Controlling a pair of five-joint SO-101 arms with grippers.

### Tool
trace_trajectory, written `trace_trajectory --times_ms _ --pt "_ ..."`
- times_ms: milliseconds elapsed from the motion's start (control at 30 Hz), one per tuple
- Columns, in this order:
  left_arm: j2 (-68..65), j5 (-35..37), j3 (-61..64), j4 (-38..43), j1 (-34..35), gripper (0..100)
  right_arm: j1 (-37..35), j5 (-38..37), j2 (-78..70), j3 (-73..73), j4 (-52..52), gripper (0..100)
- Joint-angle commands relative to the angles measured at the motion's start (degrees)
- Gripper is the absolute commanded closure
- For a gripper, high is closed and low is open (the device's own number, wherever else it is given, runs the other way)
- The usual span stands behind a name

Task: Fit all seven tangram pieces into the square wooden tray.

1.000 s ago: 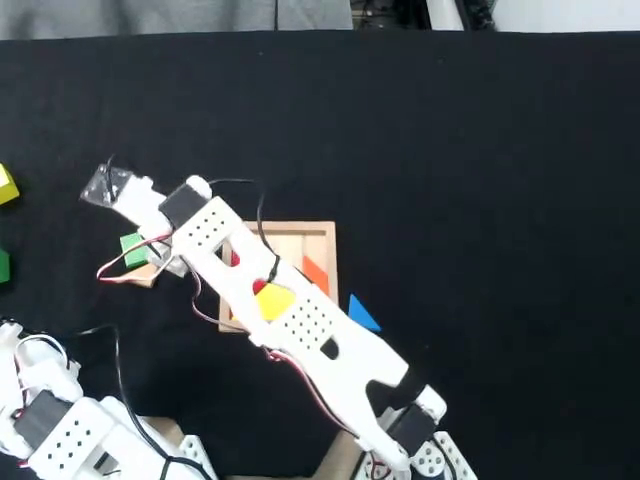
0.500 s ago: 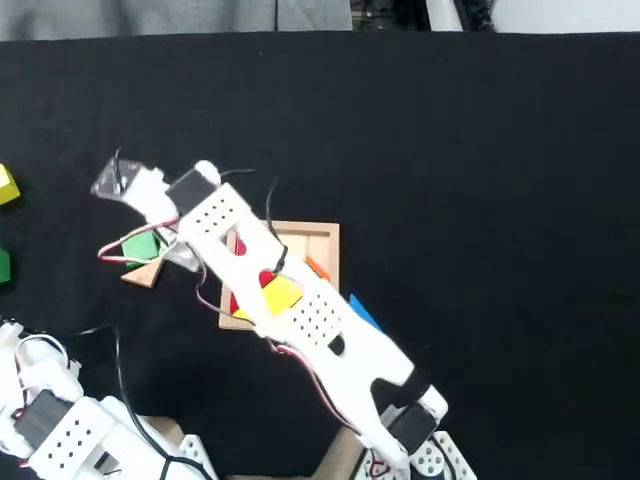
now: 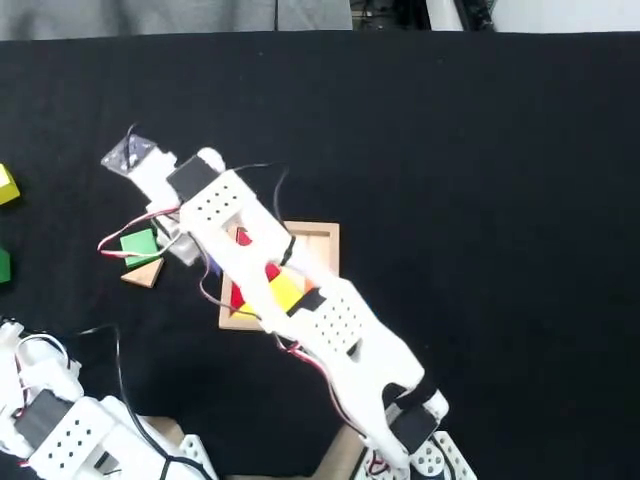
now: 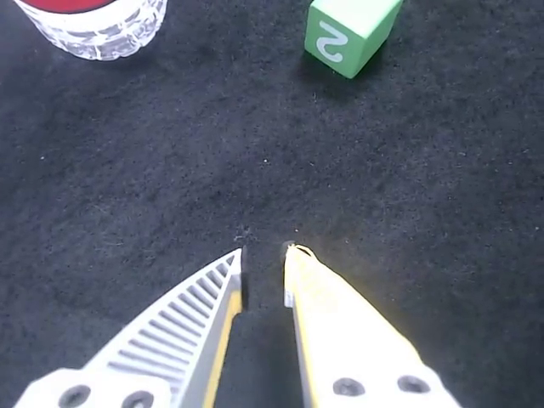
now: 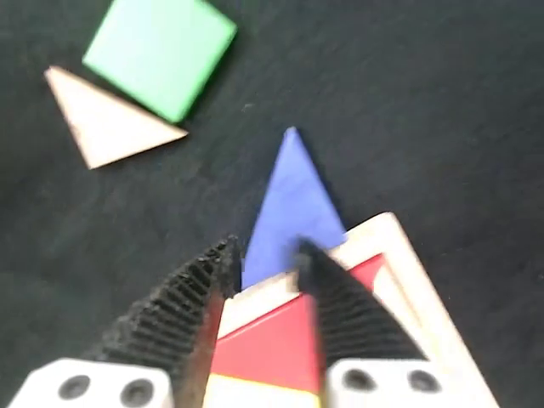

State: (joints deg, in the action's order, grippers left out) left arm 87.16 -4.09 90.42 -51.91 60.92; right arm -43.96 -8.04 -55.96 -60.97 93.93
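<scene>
High view: the right arm (image 3: 300, 300) reaches across the tray (image 3: 322, 232) toward its left side. The right gripper (image 5: 265, 246) is narrow, its fingers parted above the base of a blue triangle (image 5: 293, 200) that lies over the tray's left corner. Red (image 5: 272, 340) and yellow (image 3: 285, 292) pieces sit inside the tray. Left of the tray, a green square (image 3: 139, 245) and a tan triangle (image 3: 143, 273) lie just beside each other on the cloth. The left gripper (image 4: 263, 251) hangs narrow and empty over the cloth, near a green cube (image 4: 348, 30).
</scene>
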Motion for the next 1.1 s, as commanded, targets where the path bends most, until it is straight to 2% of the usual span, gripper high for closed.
trace_trajectory --times_ms 0,67,300,500,833,1067 --pt "0.53 0.0 -0.57 1.23 -0.75 90 1.85 0.18 -0.92 -3.47 -2.46 65.6" --pt "0.53 0.0 -0.57 1.23 -0.75 90 2.02 0.18 -2.59 -5.23 -2.81 60.5" --pt "0.53 0.0 -0.57 1.23 -1.45 90 1.58 0.09 -9.36 -9.19 -2.37 60.3" --pt "0.53 0.0 -0.57 1.23 -1.89 90 -1.49 0.09 -10.33 -18.33 2.9 60.3" --pt "0.53 0.0 -0.57 1.23 -1.89 90 -3.43 0.0 -15.43 -19.21 2.9 60.3" --pt "0.53 0.0 -0.57 1.23 -1.89 90 -3.52 0.0 -16.84 -19.21 3.08 73.1"
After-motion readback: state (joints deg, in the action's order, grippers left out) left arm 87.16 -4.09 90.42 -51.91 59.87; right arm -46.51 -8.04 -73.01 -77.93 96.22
